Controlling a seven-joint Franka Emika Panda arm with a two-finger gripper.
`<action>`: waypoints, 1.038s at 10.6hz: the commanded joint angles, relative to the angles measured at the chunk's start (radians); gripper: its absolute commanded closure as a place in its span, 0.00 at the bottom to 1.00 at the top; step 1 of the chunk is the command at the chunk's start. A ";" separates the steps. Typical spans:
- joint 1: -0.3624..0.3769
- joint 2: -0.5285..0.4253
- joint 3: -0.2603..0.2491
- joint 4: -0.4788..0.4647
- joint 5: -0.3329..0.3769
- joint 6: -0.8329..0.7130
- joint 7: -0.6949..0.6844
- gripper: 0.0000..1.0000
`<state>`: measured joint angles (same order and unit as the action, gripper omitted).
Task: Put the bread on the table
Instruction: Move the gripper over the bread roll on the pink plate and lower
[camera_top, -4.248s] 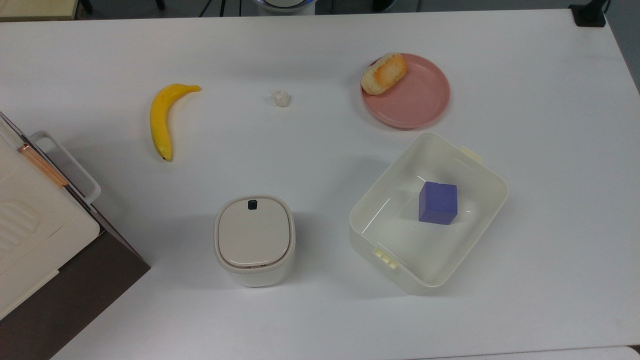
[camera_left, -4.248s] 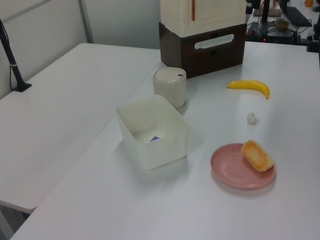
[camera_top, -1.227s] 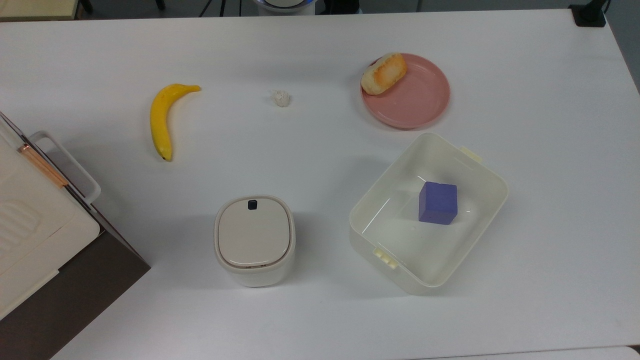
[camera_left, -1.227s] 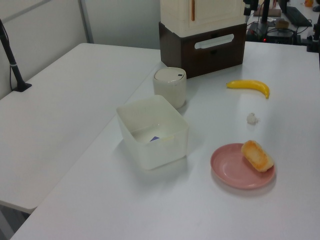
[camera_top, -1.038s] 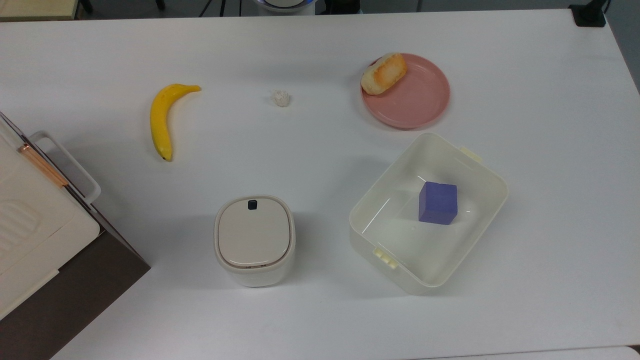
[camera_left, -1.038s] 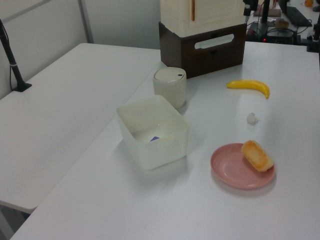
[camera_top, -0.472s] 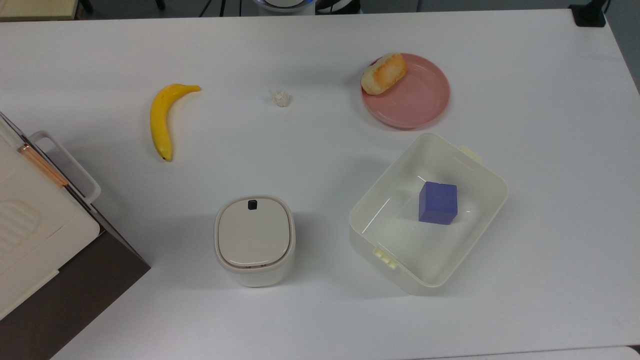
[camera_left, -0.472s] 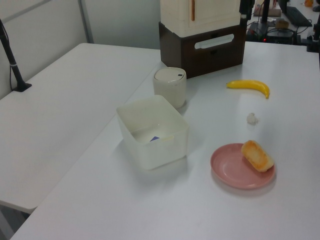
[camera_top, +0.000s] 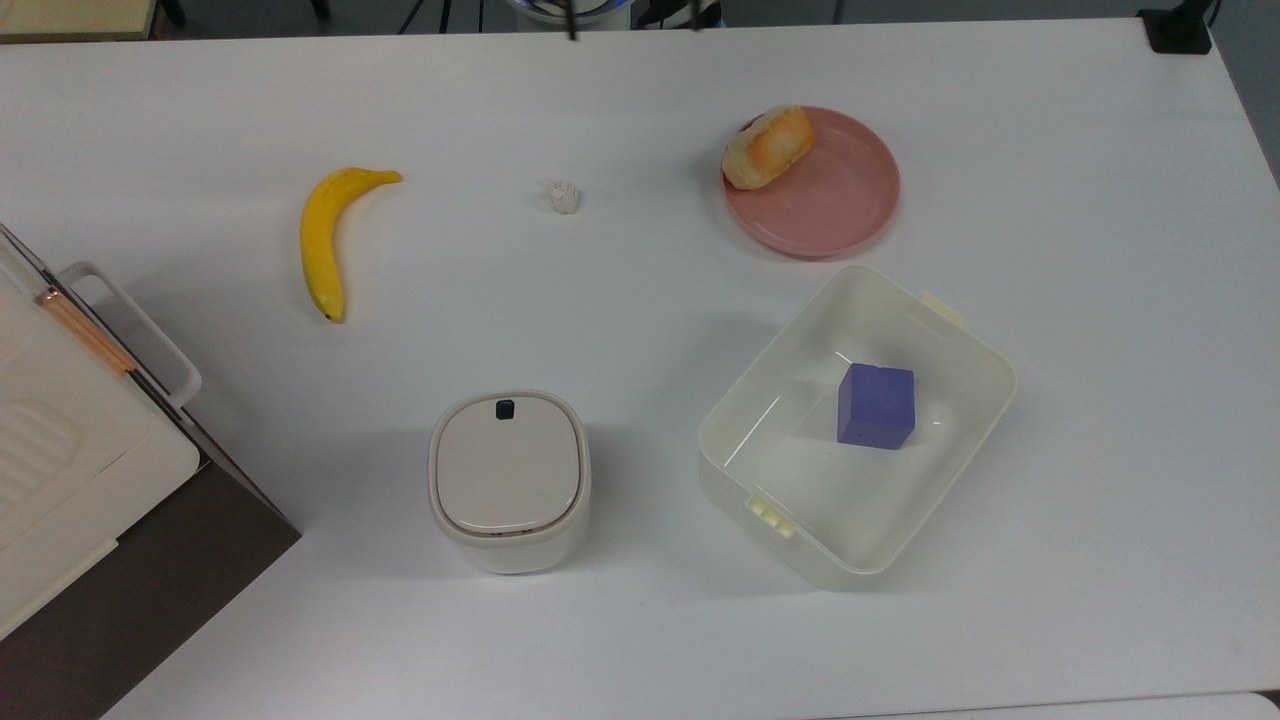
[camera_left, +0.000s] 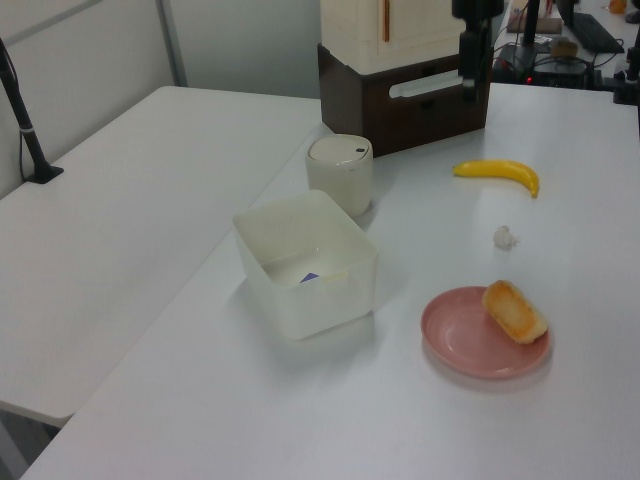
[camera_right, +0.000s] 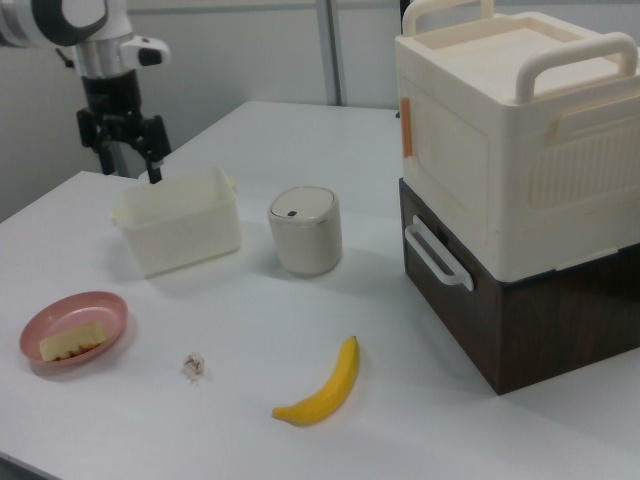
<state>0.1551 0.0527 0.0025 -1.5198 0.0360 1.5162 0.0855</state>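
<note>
Bread (camera_top: 768, 147) lay on the pink plate (camera_top: 835, 215) atop the white bench (camera_top: 640, 290); the claw (camera_right: 128, 160) hung above, empty, fingers parted.

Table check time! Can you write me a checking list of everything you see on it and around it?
Surface: white table, smooth, no spills seen.
Job's things: bread lies on the pink plate's edge, not yet on the table.
Clutter: banana; tiny white lump; lidded pot; open tub with a blue block inside; cream case stacked on a brown box.
End effector: open, empty, raised beyond the tub in the right view.
Cables: thin black lead or rod, on the neighbouring table.
Surroundings: second white table alongside.
</note>
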 joint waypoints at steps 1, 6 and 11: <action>0.139 0.044 -0.006 -0.032 -0.083 0.033 0.078 0.00; 0.264 0.065 0.042 -0.176 -0.143 0.071 0.121 0.00; 0.264 0.087 0.138 -0.344 -0.180 0.111 0.212 0.00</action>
<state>0.4128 0.1491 0.1052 -1.7651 -0.1216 1.5918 0.2637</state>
